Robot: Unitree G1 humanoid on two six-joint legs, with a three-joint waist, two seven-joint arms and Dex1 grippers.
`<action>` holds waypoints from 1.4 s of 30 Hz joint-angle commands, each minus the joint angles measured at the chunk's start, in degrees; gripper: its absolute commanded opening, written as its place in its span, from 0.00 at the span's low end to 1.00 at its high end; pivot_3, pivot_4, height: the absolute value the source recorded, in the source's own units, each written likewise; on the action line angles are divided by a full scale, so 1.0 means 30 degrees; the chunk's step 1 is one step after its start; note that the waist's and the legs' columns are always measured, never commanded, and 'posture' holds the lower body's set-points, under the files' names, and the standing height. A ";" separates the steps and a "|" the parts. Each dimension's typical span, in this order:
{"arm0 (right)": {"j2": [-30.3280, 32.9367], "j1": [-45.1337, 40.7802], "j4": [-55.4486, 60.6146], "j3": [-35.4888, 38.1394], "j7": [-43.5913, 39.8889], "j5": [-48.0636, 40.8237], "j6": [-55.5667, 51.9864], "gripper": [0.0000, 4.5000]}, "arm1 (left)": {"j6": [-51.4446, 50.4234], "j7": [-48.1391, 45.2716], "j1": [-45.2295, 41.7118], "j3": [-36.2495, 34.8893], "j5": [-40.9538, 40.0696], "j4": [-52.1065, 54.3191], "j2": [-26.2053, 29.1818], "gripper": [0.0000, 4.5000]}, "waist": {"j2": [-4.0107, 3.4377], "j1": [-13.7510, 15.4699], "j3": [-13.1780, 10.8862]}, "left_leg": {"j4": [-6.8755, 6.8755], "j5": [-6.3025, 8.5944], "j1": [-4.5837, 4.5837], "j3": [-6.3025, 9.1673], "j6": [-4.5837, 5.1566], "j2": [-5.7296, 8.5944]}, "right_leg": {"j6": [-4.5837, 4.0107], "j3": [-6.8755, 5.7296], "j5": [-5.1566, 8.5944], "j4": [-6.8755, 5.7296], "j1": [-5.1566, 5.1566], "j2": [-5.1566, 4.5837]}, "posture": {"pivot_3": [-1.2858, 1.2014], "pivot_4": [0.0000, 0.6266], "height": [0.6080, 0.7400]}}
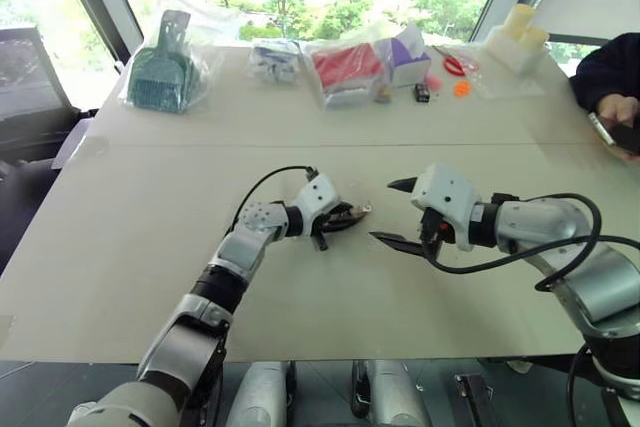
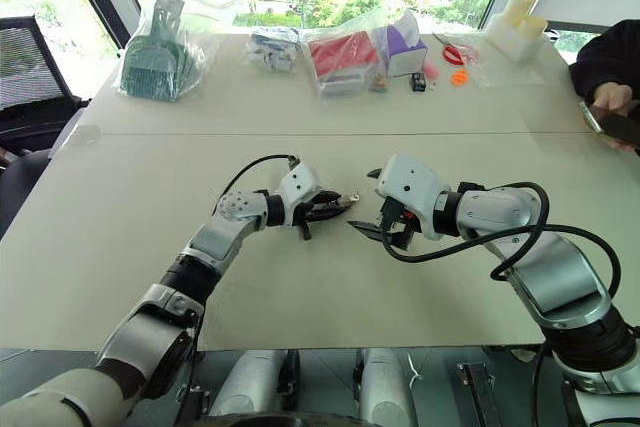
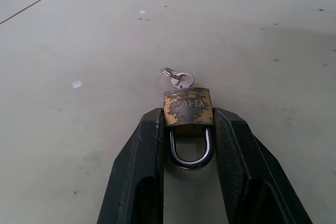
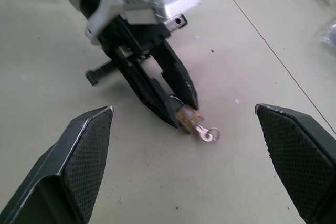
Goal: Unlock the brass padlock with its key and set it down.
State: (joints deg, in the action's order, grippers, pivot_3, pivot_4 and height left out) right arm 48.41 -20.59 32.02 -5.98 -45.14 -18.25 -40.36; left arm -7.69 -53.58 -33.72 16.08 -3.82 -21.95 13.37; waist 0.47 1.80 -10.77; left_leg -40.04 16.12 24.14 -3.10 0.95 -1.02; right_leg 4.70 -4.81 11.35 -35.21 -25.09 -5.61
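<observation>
The brass padlock [image 3: 188, 107] is clamped between the two black fingers [image 3: 142, 166] of the left gripper [image 1: 352, 215], held by the sides of its body near the fingertips. In the left wrist view the silvery shackle [image 3: 191, 150] sits closed in the gap between the fingers, pointing back toward the wrist. The worn face of the body carries stamped lettering that is hard to read. A small silvery key [image 3: 181, 78] with a ring projects from the far end of the body; its blade is hidden inside the lock. From the head views the padlock shows only as a small glint at the left fingertips, and whether it rests on the bench [image 1: 150, 237] or hangs just above it cannot be told.

The right gripper [image 1: 398, 213] faces the left one, near it but apart, with its jaws released wide and nothing between them. In the right wrist view its two fingertips [image 4: 86, 145] stand at either side, cut off by the frame edges, with the padlock and key between and beyond them.

Along the far edge of the bench lie a green item in a clear bag [image 1: 160, 72], a red item in a bag [image 1: 345, 69], red-handled scissors [image 1: 452, 62] and orange bits [image 1: 461, 89]. A person's hand [image 1: 615, 112] holding a phone is cut off at the right edge.
</observation>
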 commanded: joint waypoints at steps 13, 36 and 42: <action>-0.1524 -0.1673 -0.4122 -0.5026 0.1677 0.9435 1.1370 1.00 | -0.2629 -0.6552 0.0297 -0.2479 -0.4874 0.6502 0.6449 0.17 | -0.0005 -0.0348 -0.0006 | -0.0012 -0.0003 0.0045 -0.0008 -0.0004 0.0012 | -0.0008 0.0002 0.0010 -0.0002 -0.0034 0.0009 | 0.52 0.24 1.00; -0.4886 -0.2862 -0.5394 -0.5248 0.1522 1.2750 1.3799 0.02 | -0.0850 -0.6978 -0.1697 -0.1965 -0.3925 0.3716 0.5700 0.17 | -0.0005 -0.0354 -0.0007 | -0.0011 -0.0006 0.0046 -0.0018 -0.0007 0.0024 | 0.0025 0.0001 0.0001 -0.0020 -0.0031 0.0014 | 0.52 0.24 1.00; -0.5486 -0.3598 -0.5765 -0.5086 0.0185 1.1461 1.3030 0.02 | 0.1753 -0.6870 -0.1704 -0.1813 -0.2968 0.3596 0.5727 0.17 | -0.0006 -0.0377 -0.0008 | -0.0010 -0.0006 0.0043 -0.0017 -0.0007 0.0023 | 0.0025 0.0001 0.0001 -0.0025 -0.0034 0.0015 | 0.52 0.24 1.00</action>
State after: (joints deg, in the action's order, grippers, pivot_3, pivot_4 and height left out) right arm 33.34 -29.33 13.25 -22.79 -43.61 18.80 -0.34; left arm -6.66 -73.61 -37.96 10.24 -13.48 -11.86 30.93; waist 0.45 0.67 -10.80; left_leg -40.07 16.10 24.27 -3.15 0.93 -0.95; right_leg 4.77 -4.81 11.35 -35.28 -25.19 -5.56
